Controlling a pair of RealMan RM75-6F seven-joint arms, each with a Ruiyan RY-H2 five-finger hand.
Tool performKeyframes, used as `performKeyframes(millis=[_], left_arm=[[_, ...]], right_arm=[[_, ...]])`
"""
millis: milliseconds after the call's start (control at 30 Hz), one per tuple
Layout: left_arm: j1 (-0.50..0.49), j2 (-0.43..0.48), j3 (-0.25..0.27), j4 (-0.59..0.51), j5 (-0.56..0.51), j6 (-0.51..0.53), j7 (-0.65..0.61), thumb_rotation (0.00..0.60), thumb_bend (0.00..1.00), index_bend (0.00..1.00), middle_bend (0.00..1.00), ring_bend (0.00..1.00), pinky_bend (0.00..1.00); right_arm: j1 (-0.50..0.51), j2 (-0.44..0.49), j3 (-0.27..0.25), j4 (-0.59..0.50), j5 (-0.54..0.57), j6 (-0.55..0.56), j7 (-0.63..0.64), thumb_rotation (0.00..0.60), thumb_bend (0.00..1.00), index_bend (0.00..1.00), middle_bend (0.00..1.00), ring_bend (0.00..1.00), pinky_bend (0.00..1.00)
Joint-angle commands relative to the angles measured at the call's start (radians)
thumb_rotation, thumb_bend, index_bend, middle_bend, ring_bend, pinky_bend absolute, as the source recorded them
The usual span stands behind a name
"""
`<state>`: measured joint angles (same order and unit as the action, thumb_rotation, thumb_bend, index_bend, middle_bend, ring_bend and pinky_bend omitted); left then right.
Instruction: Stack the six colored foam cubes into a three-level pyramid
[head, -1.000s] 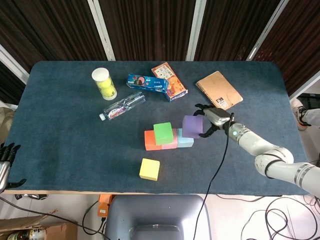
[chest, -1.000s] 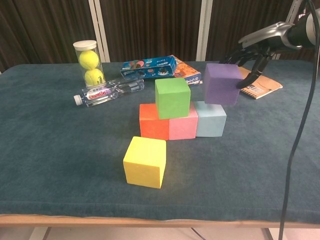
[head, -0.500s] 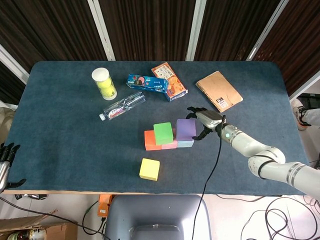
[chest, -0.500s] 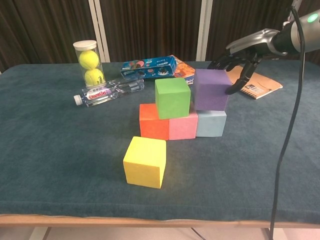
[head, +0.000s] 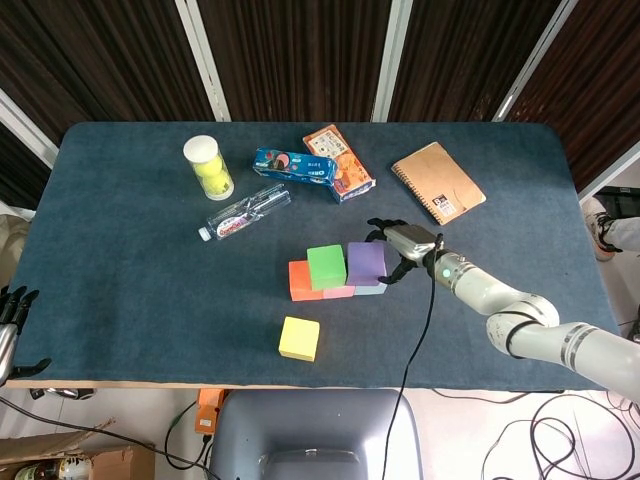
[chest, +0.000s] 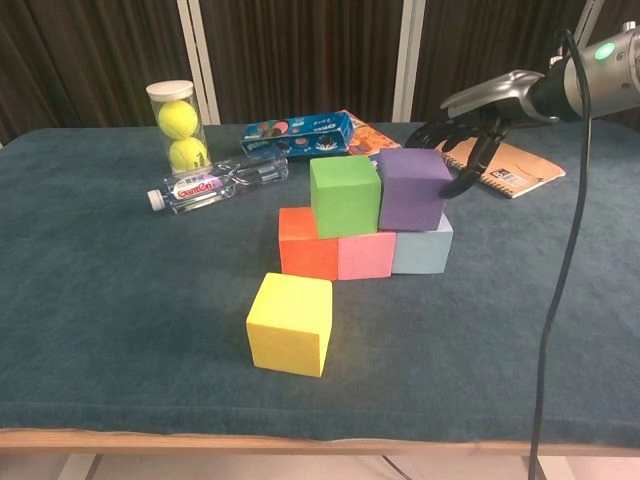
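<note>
On the table an orange cube (head: 299, 280), a pink cube (head: 340, 291) and a light blue cube (head: 372, 288) form a row. A green cube (head: 326, 266) sits on the orange and pink ones. Beside it, a purple cube (head: 365, 262) rests on the pink and light blue cubes, touching the green cube (chest: 345, 195). My right hand (head: 400, 245) holds the purple cube (chest: 412, 188) from its right and back, fingers curled around it (chest: 470, 125). A yellow cube (head: 299, 338) lies alone in front of the stack. My left hand (head: 10, 320) hangs open off the table's near left corner.
Behind the stack lie a tube of tennis balls (head: 208, 167), a water bottle (head: 246, 212), a blue snack box (head: 293, 166), an orange box (head: 338, 160) and a brown notebook (head: 438, 181). A black cable (head: 425, 320) hangs from my right arm across the table's front edge.
My right hand carried the purple cube left and down, from the air right of the stack onto the pink and light blue cubes beside the green one. The left hand stayed still.
</note>
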<state>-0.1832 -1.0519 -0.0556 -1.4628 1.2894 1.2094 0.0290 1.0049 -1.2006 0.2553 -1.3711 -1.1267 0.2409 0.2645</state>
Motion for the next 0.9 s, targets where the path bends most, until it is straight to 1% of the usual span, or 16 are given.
performKeyframes(millis=[33, 200, 300, 333, 433, 600, 800, 900], left_arm=[[-0.001, 0.0, 0.0, -0.001, 0.001, 0.001, 0.0, 0.582, 0.12, 0.05, 0.0, 0.0, 0.11], [0.0, 0.004, 0.0, -0.003, 0.001, 0.003, -0.001, 0.583, 0.12, 0.05, 0.0, 0.0, 0.11], [0.001, 0.005, 0.001, -0.005, 0.001, 0.001, -0.001, 0.585, 0.12, 0.05, 0.0, 0.0, 0.11], [0.001, 0.004, 0.001, -0.005, 0.001, 0.002, -0.001, 0.585, 0.12, 0.05, 0.0, 0.0, 0.11], [0.003, 0.006, 0.002, -0.007, 0.003, 0.006, -0.001, 0.584, 0.12, 0.05, 0.0, 0.0, 0.11], [0.004, 0.009, 0.002, -0.012, 0.005, 0.012, 0.0, 0.583, 0.12, 0.05, 0.0, 0.0, 0.11], [0.004, 0.007, 0.003, -0.013, 0.007, 0.012, 0.002, 0.583, 0.12, 0.05, 0.0, 0.0, 0.11], [0.004, 0.007, 0.003, -0.013, 0.006, 0.012, 0.002, 0.585, 0.12, 0.05, 0.0, 0.0, 0.11]], right_arm=[[0.004, -0.003, -0.004, 0.003, 0.003, 0.001, 0.002, 0.6, 0.38, 0.35, 0.0, 0.0, 0.0], [0.013, -0.006, -0.014, 0.004, 0.011, 0.004, 0.002, 0.6, 0.39, 0.27, 0.0, 0.0, 0.0], [0.018, -0.009, -0.02, 0.004, 0.017, 0.005, 0.002, 0.6, 0.38, 0.18, 0.0, 0.0, 0.0], [0.02, -0.009, -0.022, 0.004, 0.019, 0.004, 0.001, 0.6, 0.38, 0.14, 0.0, 0.0, 0.0], [0.024, -0.01, -0.027, 0.002, 0.025, 0.006, 0.002, 0.6, 0.38, 0.08, 0.0, 0.0, 0.0], [0.026, -0.002, -0.034, -0.008, 0.035, 0.007, 0.005, 0.6, 0.38, 0.03, 0.0, 0.0, 0.0], [0.019, 0.012, -0.04, -0.021, 0.042, 0.022, 0.009, 0.6, 0.38, 0.0, 0.0, 0.0, 0.0], [0.0, 0.021, -0.039, -0.031, 0.046, 0.06, 0.013, 0.6, 0.29, 0.0, 0.0, 0.0, 0.0]])
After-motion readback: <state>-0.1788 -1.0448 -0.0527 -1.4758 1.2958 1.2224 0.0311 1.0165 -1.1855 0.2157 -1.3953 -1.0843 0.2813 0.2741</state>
